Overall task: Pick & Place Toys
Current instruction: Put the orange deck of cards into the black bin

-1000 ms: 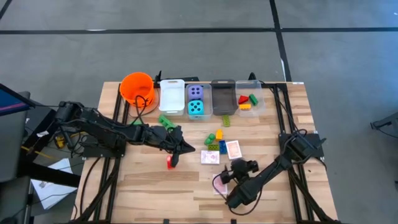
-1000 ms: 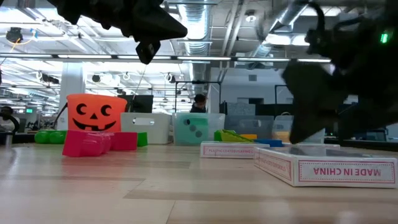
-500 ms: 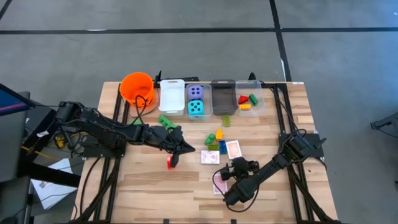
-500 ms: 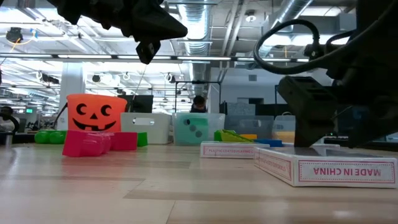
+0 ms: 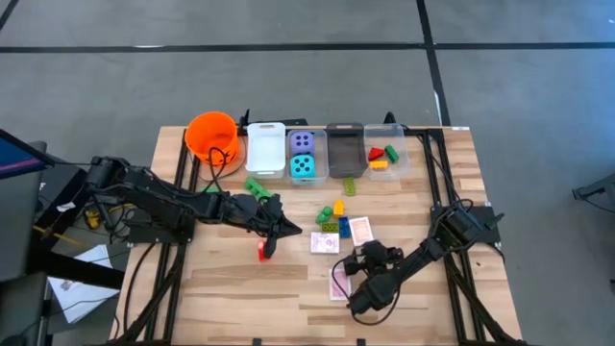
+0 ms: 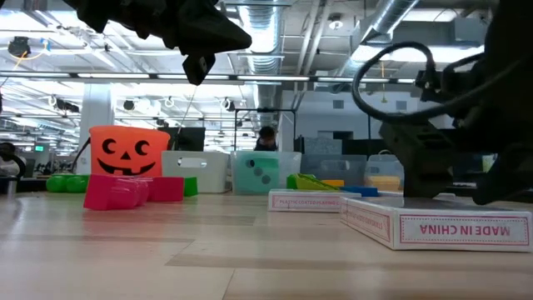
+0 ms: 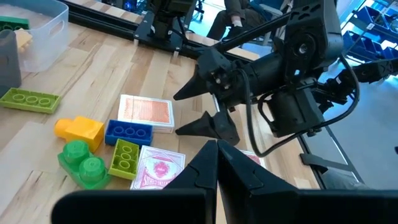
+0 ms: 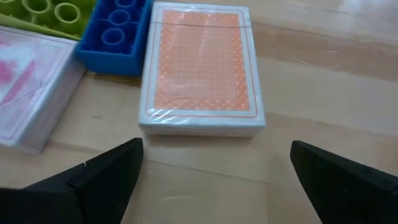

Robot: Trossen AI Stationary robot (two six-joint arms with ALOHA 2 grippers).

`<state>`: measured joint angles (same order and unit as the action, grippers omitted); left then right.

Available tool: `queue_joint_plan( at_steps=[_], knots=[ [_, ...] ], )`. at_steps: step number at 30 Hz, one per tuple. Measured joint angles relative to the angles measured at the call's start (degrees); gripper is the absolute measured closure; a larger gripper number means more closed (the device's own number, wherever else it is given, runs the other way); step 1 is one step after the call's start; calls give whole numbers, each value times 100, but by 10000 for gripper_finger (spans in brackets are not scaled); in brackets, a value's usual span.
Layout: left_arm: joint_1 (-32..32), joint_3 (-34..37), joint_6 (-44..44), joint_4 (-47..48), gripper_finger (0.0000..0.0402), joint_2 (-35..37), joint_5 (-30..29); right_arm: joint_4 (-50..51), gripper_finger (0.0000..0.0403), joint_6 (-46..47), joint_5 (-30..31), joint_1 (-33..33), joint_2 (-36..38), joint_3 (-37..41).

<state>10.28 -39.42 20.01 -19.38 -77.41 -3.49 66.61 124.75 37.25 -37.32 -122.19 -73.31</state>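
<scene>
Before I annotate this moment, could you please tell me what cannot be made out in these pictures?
- Grey bin, high view: too dark to tell what it holds.
- Card deck by the right gripper, high view: the arm covers part of it.
- Red brick, high view: the shut left gripper overlaps it; contact cannot be judged.
- Dice, low view: only a teal one shows, dimly through the bin wall.

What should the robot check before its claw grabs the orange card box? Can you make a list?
1. Right claw open wide: ok.
2. Orange card box sits between and ahead of its fingers: ok.
3. Box lies flat on the table: ok.
4. Blue brick touching the box's far corner, may get bumped: not ok.
5. Left claw shut and away over the red brick: ok.
6. Room in a bin for the box: cannot tell.
</scene>
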Motion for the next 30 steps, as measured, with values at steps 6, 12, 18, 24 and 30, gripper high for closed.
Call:
queue_joint_plan(
  at_steps=[6, 12, 18, 24, 30],
  knots=[
    [1, 0, 2, 2, 402, 0, 1, -108, 3, -92, 40, 75, 2, 32],
    [1, 0, 32, 2, 401, 0, 3, -131, 3, -220, 55, 155, 9, 32],
    [0, 0, 44, 4, 402, 0, 5, -144, 3, -234, 61, 188, 9, 32],
    [-1, 0, 44, 4, 402, 0, 5, -204, 3, -242, 74, 194, 9, 36],
    [0, 0, 44, 4, 402, 0, 7, -416, 3, -439, 164, 305, 9, 38]
  ],
)
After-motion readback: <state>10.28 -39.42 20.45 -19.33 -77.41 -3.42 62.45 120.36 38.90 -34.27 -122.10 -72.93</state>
